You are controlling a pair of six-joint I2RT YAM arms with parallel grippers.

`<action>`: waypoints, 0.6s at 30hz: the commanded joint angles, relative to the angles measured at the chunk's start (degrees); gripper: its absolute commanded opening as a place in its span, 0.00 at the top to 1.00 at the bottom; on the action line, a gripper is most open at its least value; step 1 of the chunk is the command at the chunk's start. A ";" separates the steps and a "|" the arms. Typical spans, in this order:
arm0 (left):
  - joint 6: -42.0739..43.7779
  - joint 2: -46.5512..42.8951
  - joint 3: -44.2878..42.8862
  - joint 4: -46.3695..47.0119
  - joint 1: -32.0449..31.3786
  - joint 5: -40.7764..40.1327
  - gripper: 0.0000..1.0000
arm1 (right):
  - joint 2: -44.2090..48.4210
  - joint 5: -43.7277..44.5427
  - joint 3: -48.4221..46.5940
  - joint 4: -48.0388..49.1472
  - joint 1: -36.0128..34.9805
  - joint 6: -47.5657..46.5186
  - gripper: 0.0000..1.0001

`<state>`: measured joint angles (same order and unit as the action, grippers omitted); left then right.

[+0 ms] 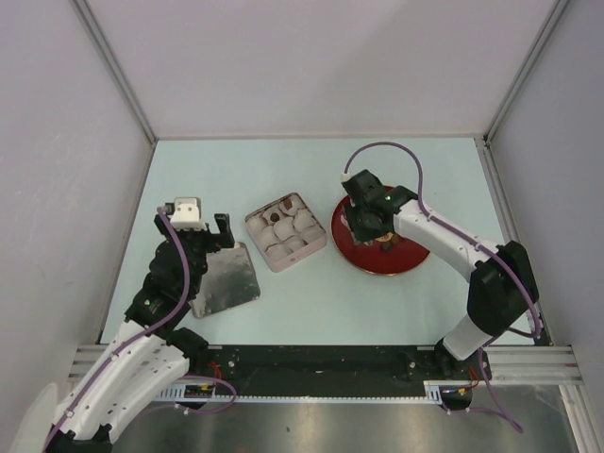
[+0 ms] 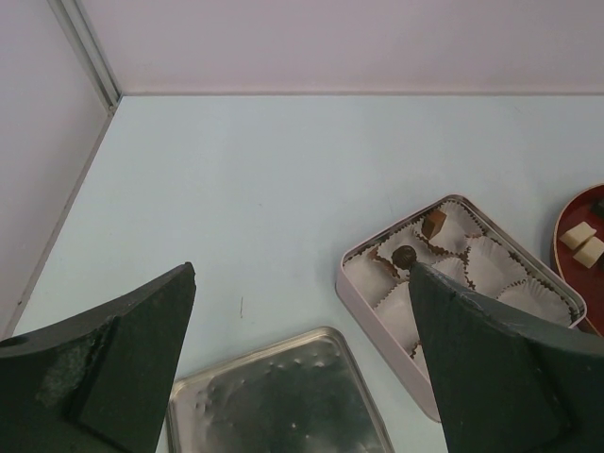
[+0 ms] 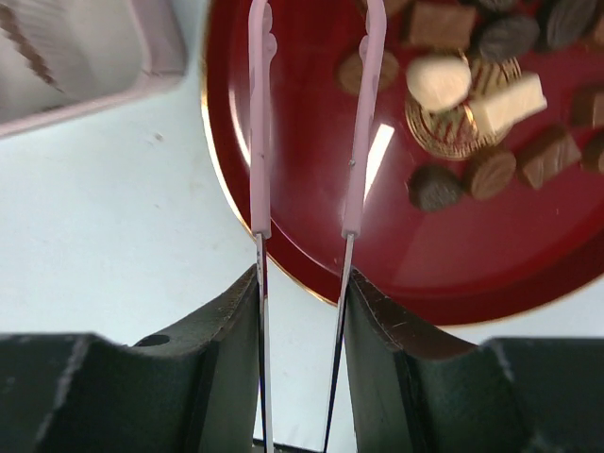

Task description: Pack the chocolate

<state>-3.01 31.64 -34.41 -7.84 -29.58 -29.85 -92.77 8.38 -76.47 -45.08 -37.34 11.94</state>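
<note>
Three grey walls (image 1: 311, 57) enclose the pale table (image 1: 377, 311); left end effector (image 2: 302, 274) apart, right end effector (image 3: 302, 283) clamped on tweezers (image 3: 260, 142)

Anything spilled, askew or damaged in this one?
Nothing stands out. The chocolates lie on the plate or in the tin's cups; none shows on the table. The lid lies flat beside the tin. The right gripper holds the tweezers over the plate.

Red plate (image 3: 453, 269) — brown, cream chocolate (image 3: 491, 172) — pink tweezers (image 3: 260, 142).
</note>
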 commanded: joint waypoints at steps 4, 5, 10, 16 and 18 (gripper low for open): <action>0.19 0.18 0.31 1.86 0.32 -0.21 0.00 | 5.41 3.22 5.54 0.70 2.45 3.87 0.60; 0.19 0.18 0.31 1.86 0.32 -0.13 0.00 | 5.50 3.13 5.80 0.78 2.80 4.05 0.60; 0.19 0.27 0.31 1.86 0.32 -0.04 0.00 | 4.36 2.69 6.59 1.75 3.07 5.45 0.60; 0.19 0.18 0.31 1.86 0.32 -0.12 0.00 | 2.25 2.95 6.94 2.80 3.15 8.27 0.59; 0.11 0.09 0.23 1.77 0.32 -0.13 0.00 | 1.72 2.78 6.95 2.98 2.98 9.41 0.59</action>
<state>-3.01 31.88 -34.41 -7.84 -29.58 -29.85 -89.97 10.09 -69.45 -44.23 -34.22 18.06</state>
